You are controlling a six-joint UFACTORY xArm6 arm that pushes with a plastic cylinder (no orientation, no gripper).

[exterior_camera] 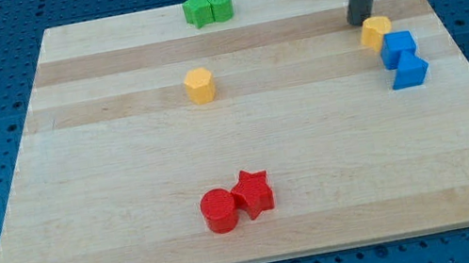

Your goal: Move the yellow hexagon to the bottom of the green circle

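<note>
A yellow hexagon (199, 86) lies on the wooden board (111, 190), left of the board's middle, in the upper half. A green circle (221, 4) sits at the board's top edge, touching a green star (198, 9) on its left. The hexagon is well below the green pair and a little to the left. My tip (359, 22) is at the upper right, far from the hexagon. It stands just above and left of a second yellow block (377, 31), close to it or touching it.
Two blue blocks, one (398, 46) above the other (410, 71), sit just below the second yellow block near the right edge. A red circle (219, 211) and a red star (252, 192) touch each other near the bottom middle.
</note>
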